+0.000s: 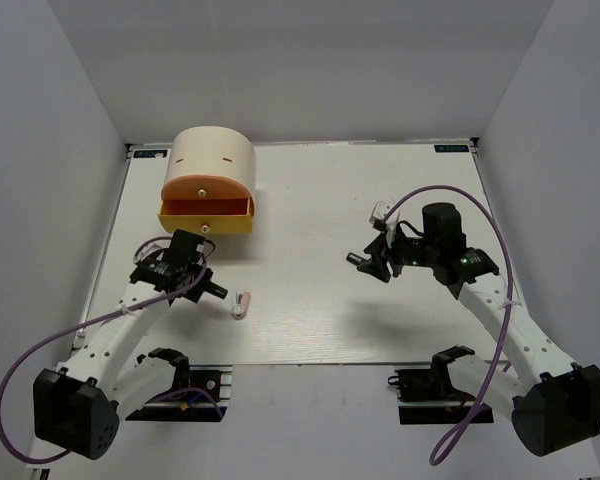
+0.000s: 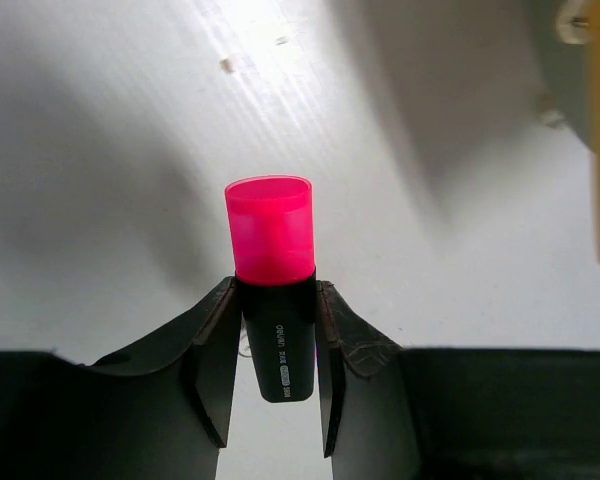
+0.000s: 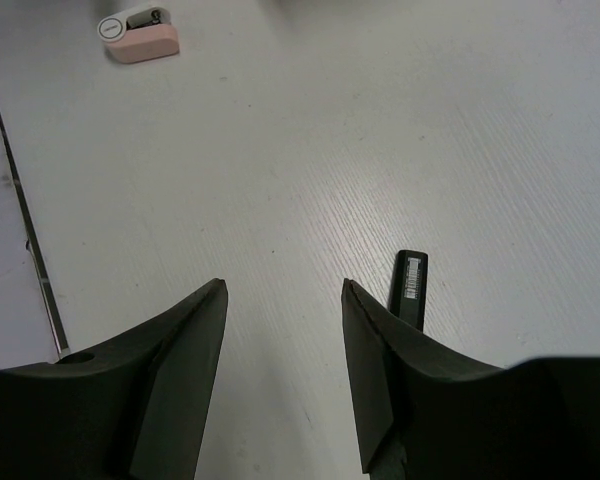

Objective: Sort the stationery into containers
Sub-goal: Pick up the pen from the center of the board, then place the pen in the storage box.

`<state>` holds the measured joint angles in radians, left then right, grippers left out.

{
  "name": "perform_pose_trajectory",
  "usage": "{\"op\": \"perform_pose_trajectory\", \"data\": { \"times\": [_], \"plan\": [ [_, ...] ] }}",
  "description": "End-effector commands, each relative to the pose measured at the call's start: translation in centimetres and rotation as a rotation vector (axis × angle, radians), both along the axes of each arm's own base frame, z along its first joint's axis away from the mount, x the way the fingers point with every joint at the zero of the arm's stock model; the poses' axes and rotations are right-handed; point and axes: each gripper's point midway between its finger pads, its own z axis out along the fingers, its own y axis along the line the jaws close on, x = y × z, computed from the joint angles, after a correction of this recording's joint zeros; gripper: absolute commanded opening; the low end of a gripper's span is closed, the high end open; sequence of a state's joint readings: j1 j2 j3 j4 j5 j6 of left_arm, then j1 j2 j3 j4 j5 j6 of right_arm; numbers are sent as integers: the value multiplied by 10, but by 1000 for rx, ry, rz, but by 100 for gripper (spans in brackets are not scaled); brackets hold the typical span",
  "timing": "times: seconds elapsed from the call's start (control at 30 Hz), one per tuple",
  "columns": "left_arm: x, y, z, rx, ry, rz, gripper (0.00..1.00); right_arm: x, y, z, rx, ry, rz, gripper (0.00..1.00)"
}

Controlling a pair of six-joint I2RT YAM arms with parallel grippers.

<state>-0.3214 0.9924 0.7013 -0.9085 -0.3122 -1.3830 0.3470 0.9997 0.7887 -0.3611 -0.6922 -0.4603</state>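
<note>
Pink-capped highlighter (image 2: 270, 235), black-bodied, cap forward, clamped in the left gripper (image 2: 275, 290). White-pink piece (image 1: 241, 303) lies near, left of centre. Cream box (image 1: 215, 150), far left: orange drawer (image 1: 206, 187) above yellow drawer (image 1: 205, 218), the latter pulled open.

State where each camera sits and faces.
Top: above and behind, looking down on the white table; both arms show.
Left wrist: on that wrist, looks along jaws shut on a pink-capped black highlighter.
Right wrist: looks past open jaws down at the table.
Shared: top and right wrist show the stubby white-pink piece.
</note>
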Motion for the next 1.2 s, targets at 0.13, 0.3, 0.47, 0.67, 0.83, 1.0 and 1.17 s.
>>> {"op": "perform_pose_trajectory", "data": {
  "times": [0.13, 0.3, 0.47, 0.67, 0.83, 1.0, 1.17],
  "plan": [
    [23, -7, 67, 39, -153, -163, 0, 1, 1, 3, 8, -10, 9, 55],
    [45, -16, 116, -1, -302, -169, 0, 3, -1, 1, 0, -9, -1, 55],
    [59, -17, 149, -39, -402, -102, 0, 4, -1, -1, -4, -3, -3, 55],
    [78, -16, 165, -126, -491, 51, 0, 5, 0, -4, -7, 8, -4, 55],
    [94, -8, 160, -135, -500, 182, 0, 4, -1, -4, -8, 6, -6, 55],
    [107, -2, 170, -130, -533, 255, 0, 3, -2, -5, -9, 10, -4, 55],
    [117, -1, 174, -131, -554, 282, 0, 5, -3, -6, -10, 10, -11, 55]
  ]
}}
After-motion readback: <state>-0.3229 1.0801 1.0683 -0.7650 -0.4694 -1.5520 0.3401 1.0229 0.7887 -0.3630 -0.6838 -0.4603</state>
